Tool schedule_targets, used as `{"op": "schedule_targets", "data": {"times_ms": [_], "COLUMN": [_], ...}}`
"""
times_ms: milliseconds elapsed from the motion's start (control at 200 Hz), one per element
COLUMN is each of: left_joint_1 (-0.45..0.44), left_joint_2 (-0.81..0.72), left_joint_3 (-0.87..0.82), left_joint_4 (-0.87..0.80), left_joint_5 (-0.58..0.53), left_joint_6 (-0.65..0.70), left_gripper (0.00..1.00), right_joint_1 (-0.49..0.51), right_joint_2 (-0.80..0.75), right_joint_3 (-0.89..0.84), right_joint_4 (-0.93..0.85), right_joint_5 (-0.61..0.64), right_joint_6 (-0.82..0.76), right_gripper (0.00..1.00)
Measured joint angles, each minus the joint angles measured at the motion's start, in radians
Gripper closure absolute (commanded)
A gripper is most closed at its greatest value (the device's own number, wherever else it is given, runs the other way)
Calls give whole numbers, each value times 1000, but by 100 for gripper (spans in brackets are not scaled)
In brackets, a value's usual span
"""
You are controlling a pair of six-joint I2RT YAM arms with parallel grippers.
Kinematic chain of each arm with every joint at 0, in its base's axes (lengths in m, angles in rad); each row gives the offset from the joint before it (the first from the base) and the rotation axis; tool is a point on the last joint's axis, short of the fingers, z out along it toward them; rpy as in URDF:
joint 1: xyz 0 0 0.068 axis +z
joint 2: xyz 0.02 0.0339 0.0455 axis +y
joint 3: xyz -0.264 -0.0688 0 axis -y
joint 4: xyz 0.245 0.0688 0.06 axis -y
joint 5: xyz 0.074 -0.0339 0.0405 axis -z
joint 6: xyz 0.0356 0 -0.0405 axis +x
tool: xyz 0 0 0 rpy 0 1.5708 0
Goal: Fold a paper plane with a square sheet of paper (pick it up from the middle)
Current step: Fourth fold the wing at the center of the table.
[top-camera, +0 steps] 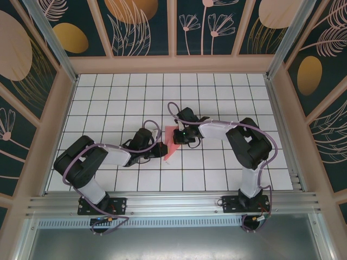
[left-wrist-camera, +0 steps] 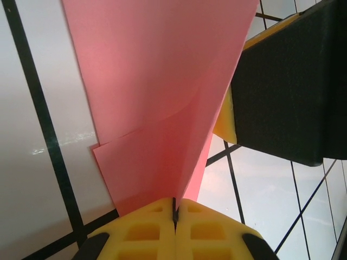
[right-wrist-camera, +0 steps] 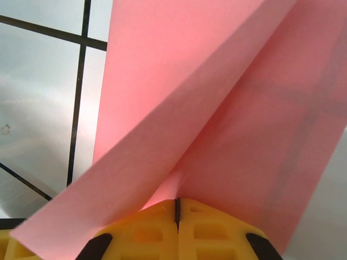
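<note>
The square sheet of paper (top-camera: pixel 169 142), salmon-pink, is folded into a narrow layered shape and held between my two grippers on the middle of the tiled table. My left gripper (top-camera: pixel 161 148) is shut on its near-left edge. In the left wrist view the yellow fingertips (left-wrist-camera: pixel 157 227) pinch the folded paper (left-wrist-camera: pixel 157 108) where two layers meet. My right gripper (top-camera: pixel 179 136) is shut on a crease in the paper. In the right wrist view its gripper (right-wrist-camera: pixel 177 208) clamps the paper (right-wrist-camera: pixel 217 108) at a crease, with flaps spreading away on both sides.
The white grid table (top-camera: pixel 227 97) is walled by a wooden frame with patterned panels (top-camera: pixel 173 27). A metal rail (top-camera: pixel 173 203) runs along the near edge by the arm bases. The right gripper's black body (left-wrist-camera: pixel 287 81) looms close in the left wrist view.
</note>
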Motion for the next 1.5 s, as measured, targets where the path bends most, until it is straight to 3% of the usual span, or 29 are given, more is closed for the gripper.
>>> {"op": "schedule_targets", "data": {"times_ms": [681,1126,1331,1501], "left_joint_1": [2,5,5,5], "left_joint_2": [16,36,37,39], "left_joint_3": [-65,-78,-78,-81], "left_joint_4": [125,181,183,191], "left_joint_5": [-51,-45,-44,-44], "left_joint_6": [-82,-112,-112,-116], "left_gripper": [100,100,100,100], "right_joint_1": [-2,-20,-35,-12], "right_joint_2": [3,-24,-150,-127], "right_joint_3": [8,10,-58,-81], "right_joint_4": [-7,-5,126,248], "right_joint_5": [-4,-3,-74,-163], "right_joint_6": [5,74,156,229], "right_gripper": [95,87,93,95]}}
